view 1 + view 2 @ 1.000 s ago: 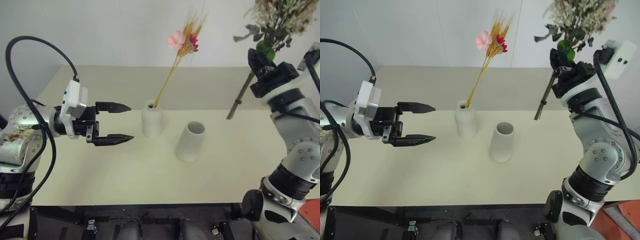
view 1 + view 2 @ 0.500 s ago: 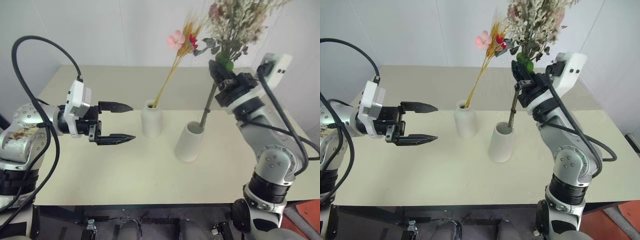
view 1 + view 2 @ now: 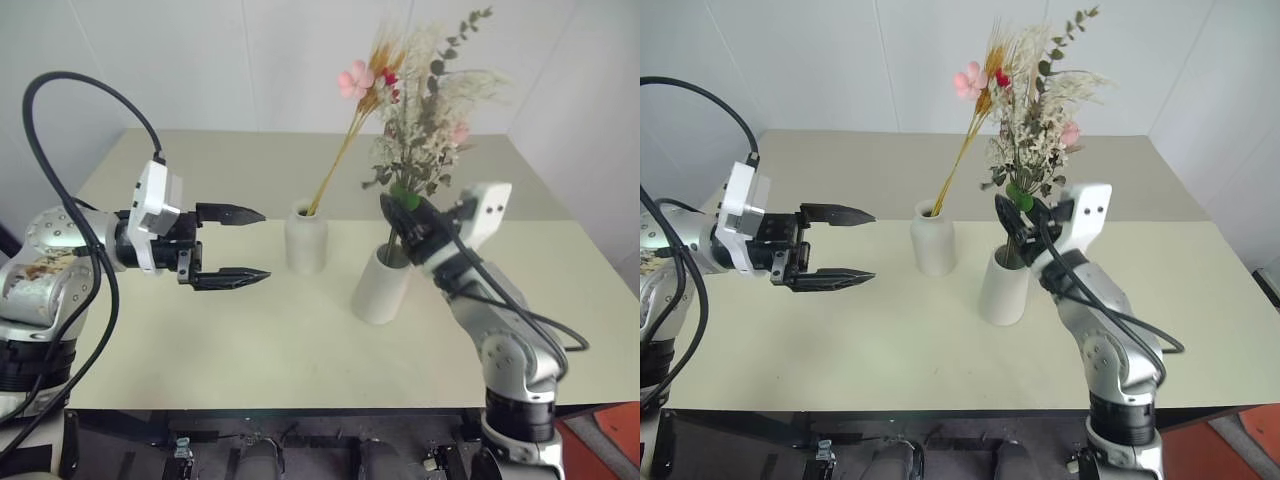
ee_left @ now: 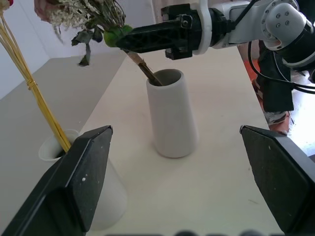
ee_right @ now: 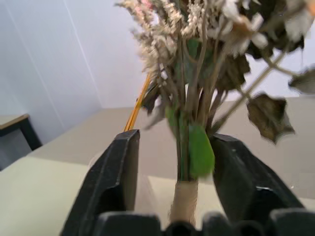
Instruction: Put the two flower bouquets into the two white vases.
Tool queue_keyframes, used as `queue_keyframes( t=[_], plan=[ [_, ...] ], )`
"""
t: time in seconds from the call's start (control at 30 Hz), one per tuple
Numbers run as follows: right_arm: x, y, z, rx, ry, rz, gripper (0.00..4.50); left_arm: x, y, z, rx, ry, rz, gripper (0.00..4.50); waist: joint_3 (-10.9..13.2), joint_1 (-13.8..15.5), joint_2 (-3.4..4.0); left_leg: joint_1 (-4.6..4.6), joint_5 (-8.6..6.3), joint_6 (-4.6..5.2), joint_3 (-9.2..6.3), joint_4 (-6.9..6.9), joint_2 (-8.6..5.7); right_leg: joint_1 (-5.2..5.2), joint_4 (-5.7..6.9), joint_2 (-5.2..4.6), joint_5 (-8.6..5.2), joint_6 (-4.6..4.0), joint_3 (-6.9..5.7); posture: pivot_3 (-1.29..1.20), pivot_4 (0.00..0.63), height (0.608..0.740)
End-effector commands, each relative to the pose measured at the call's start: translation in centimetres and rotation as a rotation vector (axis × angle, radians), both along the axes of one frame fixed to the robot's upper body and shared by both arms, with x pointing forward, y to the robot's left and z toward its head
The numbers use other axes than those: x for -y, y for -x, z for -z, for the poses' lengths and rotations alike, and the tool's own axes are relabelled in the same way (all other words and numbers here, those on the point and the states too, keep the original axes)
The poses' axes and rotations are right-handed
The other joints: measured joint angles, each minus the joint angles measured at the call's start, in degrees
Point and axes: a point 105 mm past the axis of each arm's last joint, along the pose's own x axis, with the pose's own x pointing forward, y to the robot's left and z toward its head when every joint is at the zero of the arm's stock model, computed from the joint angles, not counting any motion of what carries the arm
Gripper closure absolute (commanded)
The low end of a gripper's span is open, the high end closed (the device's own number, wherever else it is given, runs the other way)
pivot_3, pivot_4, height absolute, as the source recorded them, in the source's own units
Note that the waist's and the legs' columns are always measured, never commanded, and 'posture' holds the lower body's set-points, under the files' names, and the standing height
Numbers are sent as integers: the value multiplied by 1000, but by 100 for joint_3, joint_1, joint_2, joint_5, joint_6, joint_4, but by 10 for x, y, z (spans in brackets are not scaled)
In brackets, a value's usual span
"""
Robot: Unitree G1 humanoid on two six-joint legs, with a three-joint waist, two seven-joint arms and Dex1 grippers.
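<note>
While the right claw (image 3: 1023, 213) stands parted around the cream-and-green spray (image 3: 1040, 120), whose stem sits in the wide vase (image 3: 1002, 285) below, the left claw (image 3: 845, 245) gapes empty.

head stereo: high, forward-down | wrists: close, share spray

Two white vases are counted on the desk (image 3: 250, 340): one bottle-shaped vase (image 3: 306, 240) with a narrow neck and one wide-mouthed tapering vase (image 3: 379, 285). Two flower bouquets are counted: one slim bunch of yellow stems (image 3: 345, 150) with pink and red blooms, and one bushy cream-and-green dried spray (image 3: 425, 130). Two tools are counted, a left tool (image 3: 250, 243) and a right tool (image 3: 405, 215).
</note>
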Motion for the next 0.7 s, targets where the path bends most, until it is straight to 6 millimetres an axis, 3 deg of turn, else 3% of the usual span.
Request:
queue_keyframes(
  t=[0.03, 0.07, 0.1, 0.27, 0.47, 0.57, 0.7],
  plan=[
    [9, 25, -17, 102, 10, -29, 497, -3, 3, -9, 44, -1, -10, 0, 0, -4, 0, 1, 0, 0, 1, 0, 0, 0, 0, 0, 0, 0, 1, 0, 150, 740],
    [14, 30, -15, 98, 20, -28, 123, -4, 3, -9, 41, 0, -14, 0, 0, -4, 0, 2, 0, 0, 1, 1, 0, 1, 1, 0, -3, 5, 1, 0, 150, 740],
    [16, 32, -14, 95, 28, -29, 33, -4, 3, -9, 40, 0, -16, 0, 0, -6, 0, 5, 0, 0, 1, 1, 0, 2, 1, 0, -7, 12, 1, 0, 150, 740],
    [35, 50, -5, 60, 151, -59, 33, -10, 3, -4, 16, 7, -61, 0, 0, -14, 0, 12, 0, 0, 3, 0, 3, 7, 1, 1, -12, 11, 1, 0, 150, 740],
    [73, 51, 2, -11, 278, -10, 33, -20, 9, 9, -23, 2, -135, 0, 0, -5, -1, 13, 0, 0, 6, 0, 5, 8, 0, 1, -13, 10, 2, 0, 150, 740],
    [77, 51, 1, -15, 315, -23, 33, -23, 11, 10, -22, 2, -151, 0, 0, 1, -1, 15, 0, -1, 7, 1, 5, 9, 0, 0, -25, -11, 2, 0, 150, 740],
    [63, 49, -6, 6, 330, -100, 33, -24, 13, 14, -24, -15, -168, 0, 0, -14, -1, 15, 0, 0, 9, 0, 5, 8, 0, 0, -33, -24, 4, 0, 150, 740]
  ],
)
